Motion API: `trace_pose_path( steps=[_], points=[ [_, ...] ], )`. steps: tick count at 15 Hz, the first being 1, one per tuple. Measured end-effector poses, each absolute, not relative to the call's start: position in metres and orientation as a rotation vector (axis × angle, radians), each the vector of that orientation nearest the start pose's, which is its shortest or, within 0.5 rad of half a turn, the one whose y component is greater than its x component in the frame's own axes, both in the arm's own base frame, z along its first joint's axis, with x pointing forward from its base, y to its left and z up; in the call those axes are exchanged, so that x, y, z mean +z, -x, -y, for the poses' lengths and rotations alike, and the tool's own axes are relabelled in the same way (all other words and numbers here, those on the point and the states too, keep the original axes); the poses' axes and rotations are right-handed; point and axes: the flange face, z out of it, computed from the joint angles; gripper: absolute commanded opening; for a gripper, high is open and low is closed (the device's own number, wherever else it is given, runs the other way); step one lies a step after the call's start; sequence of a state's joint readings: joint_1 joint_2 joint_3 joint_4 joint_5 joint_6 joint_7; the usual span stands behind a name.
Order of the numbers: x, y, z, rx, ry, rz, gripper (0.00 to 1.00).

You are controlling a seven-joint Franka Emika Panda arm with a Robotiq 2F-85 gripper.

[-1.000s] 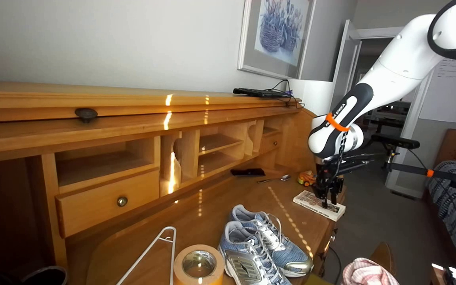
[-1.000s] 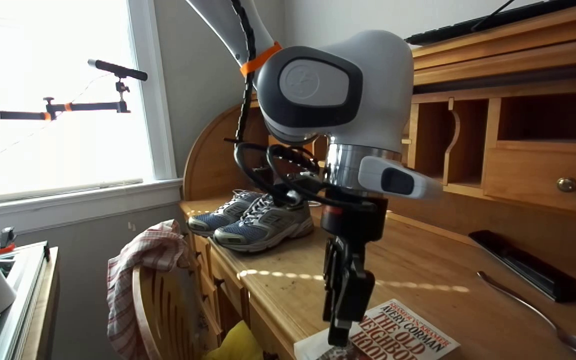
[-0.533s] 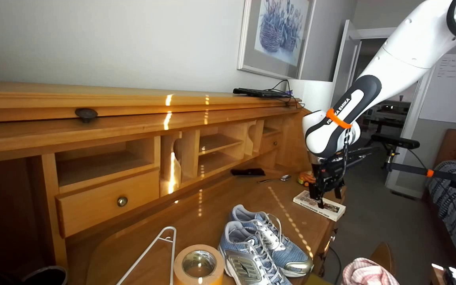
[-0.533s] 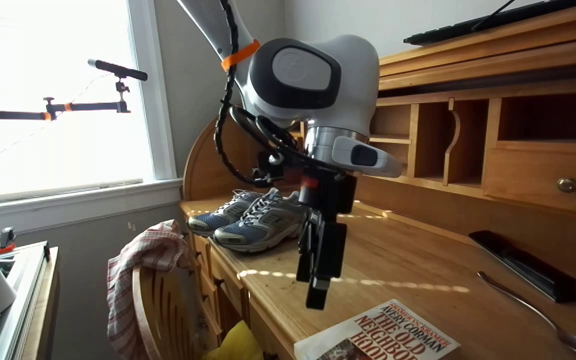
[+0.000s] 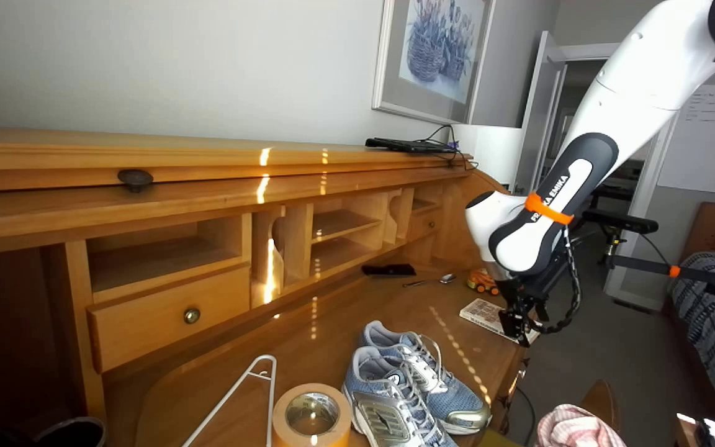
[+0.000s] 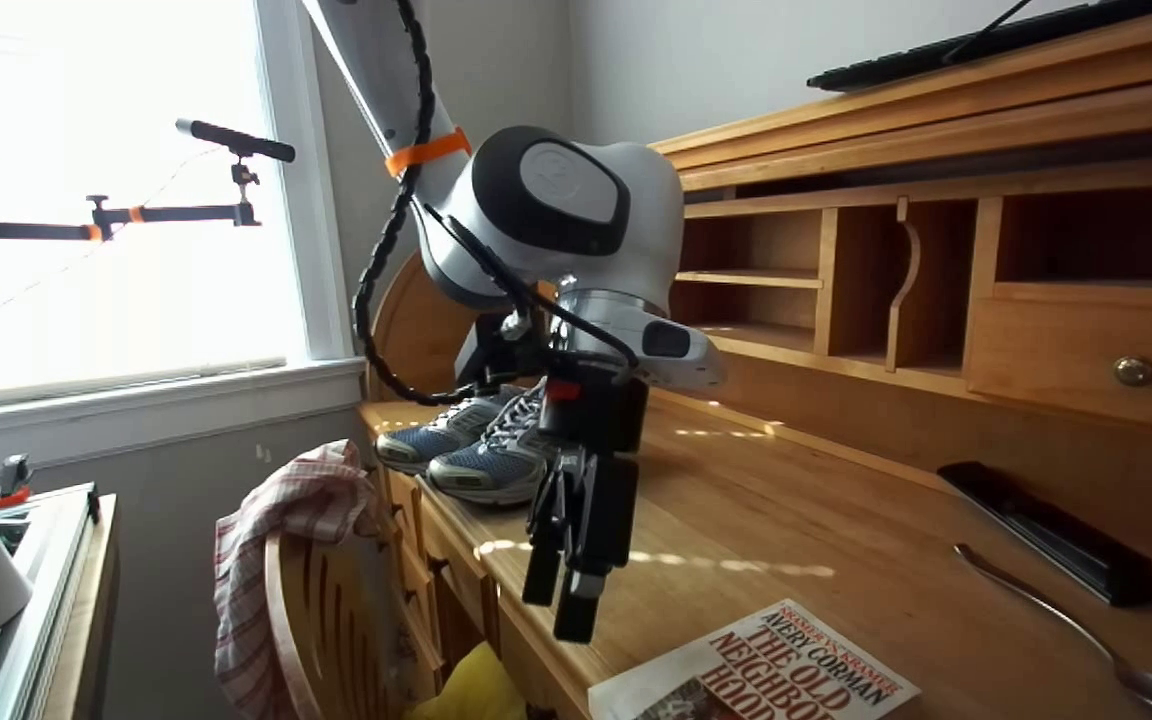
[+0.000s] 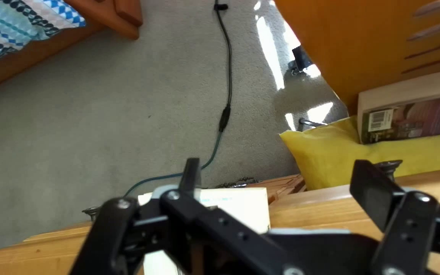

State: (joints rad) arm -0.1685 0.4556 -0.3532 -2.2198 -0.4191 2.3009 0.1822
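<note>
My gripper [image 7: 277, 177] stands open and empty, its two fingers wide apart in the wrist view. In an exterior view it hangs tilted by the desk's front edge, with the gripper [image 6: 558, 605] to the left of a paperback book [image 6: 786, 660] and apart from it. The book lies flat on the desk, its cover reading "The Old Neighborhood". From another angle the gripper [image 5: 517, 332] covers the near end of the book [image 5: 481, 313]. Part of the book [image 7: 239, 206] shows pale behind one finger in the wrist view.
Grey-blue running shoes [image 5: 407, 385], a tape roll [image 5: 283, 419] and a white hanger [image 5: 271, 397] are on the desk. Farther along lie a spoon [image 6: 1046, 605], a black object [image 6: 1056, 530] and an orange toy vehicle [image 5: 481, 282]. A chair with a yellow cushion [image 7: 327, 156] stands at the front.
My gripper has risen off the book and moved toward the desk's front edge and the shoes, tilting as it went. Its fingers now show apart. The book lies where it was.
</note>
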Motion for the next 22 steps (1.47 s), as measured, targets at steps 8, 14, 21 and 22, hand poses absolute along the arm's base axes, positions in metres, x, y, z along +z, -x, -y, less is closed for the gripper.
trace_pose_path(
  steps=[8, 14, 21, 22],
  points=[
    [0.145, -0.416, 0.261, 0.737, 3.593, -0.268, 1.0],
    [0.134, -0.406, 0.259, 0.695, 3.71, -0.2, 1.0],
    [0.117, -0.404, 0.249, 0.634, 3.789, -0.289, 1.0],
    [0.114, -0.404, 0.248, 0.626, 3.799, -0.296, 1.0]
  ],
)
